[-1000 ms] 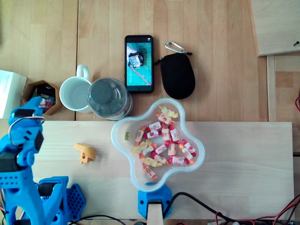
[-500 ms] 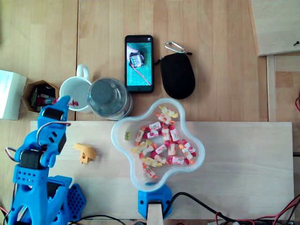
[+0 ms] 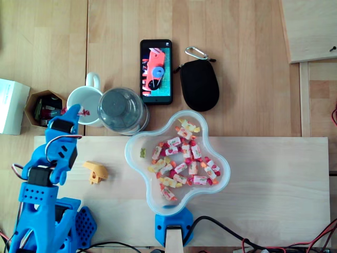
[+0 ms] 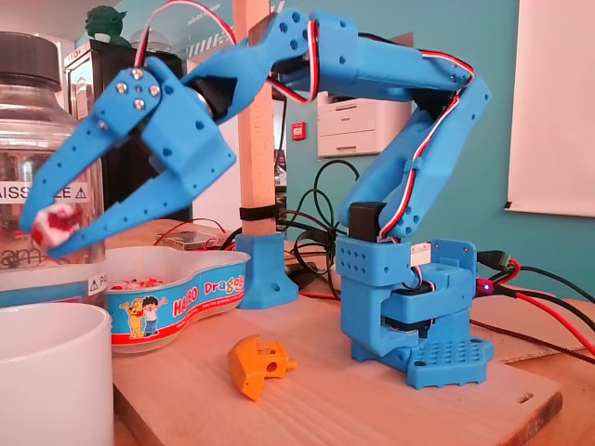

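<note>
My blue gripper (image 3: 75, 111) (image 4: 54, 234) is shut on a small red-and-white wrapped candy (image 3: 82, 112) (image 4: 52, 226) pinched at its fingertips. In the overhead view the tips hang over the near rim of a white mug (image 3: 72, 98) (image 4: 48, 370). In the fixed view the candy hangs above the mug, in front of a glass jar (image 3: 122, 110) (image 4: 37, 139). A clear flower-shaped bowl (image 3: 129, 153) (image 4: 177, 302) with several wrapped candies sits to the right of the arm in the overhead view.
An orange plastic part (image 3: 96, 172) (image 4: 257, 365) lies on the board between arm and bowl. A hexagonal wooden box (image 3: 44, 108) and a white box (image 3: 10, 105) stand left of the mug. Behind lie a phone (image 3: 156, 71) and a black pouch (image 3: 199, 84).
The arm swung right from over the hexagonal box to the mug's rim. Over the last half second it crept a little further toward the mug, candy in its tips.
</note>
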